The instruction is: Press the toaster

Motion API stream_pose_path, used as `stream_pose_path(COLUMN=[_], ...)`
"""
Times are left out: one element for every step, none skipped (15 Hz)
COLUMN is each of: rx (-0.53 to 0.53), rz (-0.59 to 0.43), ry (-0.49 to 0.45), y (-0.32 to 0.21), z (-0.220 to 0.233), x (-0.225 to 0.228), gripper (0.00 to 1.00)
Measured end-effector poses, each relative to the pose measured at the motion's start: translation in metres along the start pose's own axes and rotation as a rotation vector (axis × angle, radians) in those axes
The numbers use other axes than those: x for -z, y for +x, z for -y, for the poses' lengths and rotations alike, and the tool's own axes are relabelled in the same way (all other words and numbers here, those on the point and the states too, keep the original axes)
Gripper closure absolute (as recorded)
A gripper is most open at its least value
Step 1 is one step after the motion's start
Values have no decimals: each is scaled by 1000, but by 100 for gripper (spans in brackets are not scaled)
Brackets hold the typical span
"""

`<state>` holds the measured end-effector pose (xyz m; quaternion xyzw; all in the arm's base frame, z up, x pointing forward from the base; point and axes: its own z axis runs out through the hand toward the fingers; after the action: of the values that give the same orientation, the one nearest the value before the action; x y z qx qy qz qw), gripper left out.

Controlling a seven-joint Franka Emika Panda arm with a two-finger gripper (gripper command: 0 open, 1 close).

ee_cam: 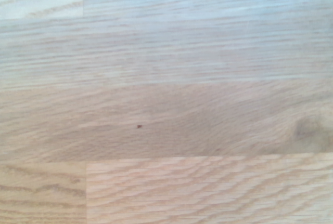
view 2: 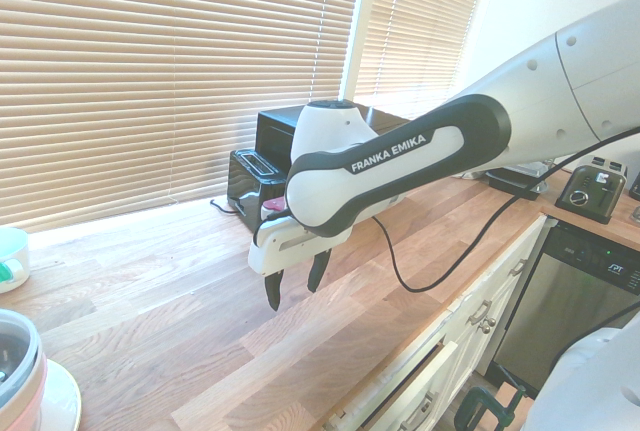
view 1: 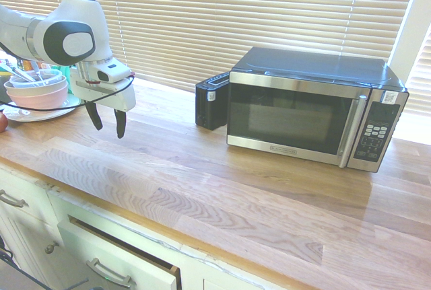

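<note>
— Black toaster, where is it from your side?

— I see it at the back of the butcher-block counter, at about eleven o'clock in the first exterior view, just beside the microwave.

— And the gripper?

— I read it as spread wide, empty, pointing down over bare wood (well apart from the toaster), near nine o'clock, by the stacked bowls.

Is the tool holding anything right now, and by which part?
Nothing is held. The tool hangs open above bare countertop, apart from the toaster.
</note>
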<state>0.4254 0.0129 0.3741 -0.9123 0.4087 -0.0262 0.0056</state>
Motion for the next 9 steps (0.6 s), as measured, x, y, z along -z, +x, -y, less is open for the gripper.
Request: stream_pose_path(rx=[2, 6, 9, 12, 15, 17, 19, 19, 18], rz=[1, 2, 2, 1, 1, 2, 1, 1, 0], ry=[-1, -2, -3, -3, -5, -6, -6, -6, -5], y=[0, 0, 0, -1, -2, -3, -4, -4, -3], z=[0, 0, 0, 0, 1, 2, 3, 3, 3], x=[-1, -1, -2, -2, -2, -3, -3, -3, -2], gripper=[0, 0, 0, 0, 0, 0, 0, 0, 0])
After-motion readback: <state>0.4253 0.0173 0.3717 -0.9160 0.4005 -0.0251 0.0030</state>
